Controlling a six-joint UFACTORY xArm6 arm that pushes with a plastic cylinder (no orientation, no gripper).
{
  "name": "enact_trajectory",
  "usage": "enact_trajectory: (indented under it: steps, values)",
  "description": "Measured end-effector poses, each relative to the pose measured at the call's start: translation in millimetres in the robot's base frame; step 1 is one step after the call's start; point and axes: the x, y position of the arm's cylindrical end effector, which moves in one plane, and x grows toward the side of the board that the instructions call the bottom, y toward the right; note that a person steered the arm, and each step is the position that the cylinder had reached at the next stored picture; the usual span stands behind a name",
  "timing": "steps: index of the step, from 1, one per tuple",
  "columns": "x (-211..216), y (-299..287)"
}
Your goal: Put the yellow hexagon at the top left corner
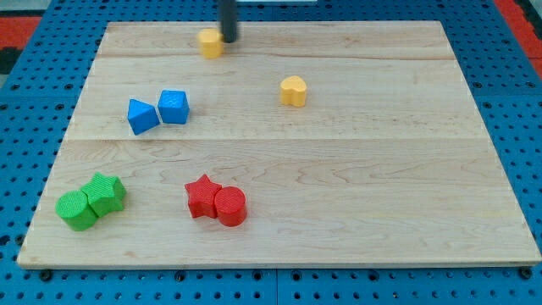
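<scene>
The yellow hexagon (209, 41) lies near the view's top edge of the wooden board (356, 169), left of centre. My tip (229, 39) is the lower end of the dark rod and stands right against the hexagon's right side. A yellow heart-shaped block (293, 91) lies farther toward the view's right and lower down.
A blue triangular block (141, 116) and a blue cube (174, 107) sit side by side at the left. Two green blocks (91, 201) touch at the bottom left. A red star (202, 196) and a red cylinder (229, 207) touch at bottom centre.
</scene>
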Motion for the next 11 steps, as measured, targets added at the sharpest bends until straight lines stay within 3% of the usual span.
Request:
enact_trajectory:
  steps: [1,2,3,5,6,7,8,9,10,11]
  values:
    - [3.7,-30.1]
    - [46.8,19.3]
    - [73.8,-31.6]
    - [19.9,-55.4]
    - [15.1,-17.8]
    - [14.7,-66.5]
    - [14.8,-6.4]
    - [18.2,125.0]
    - [76.9,203.7]
    - [128.4,180.7]
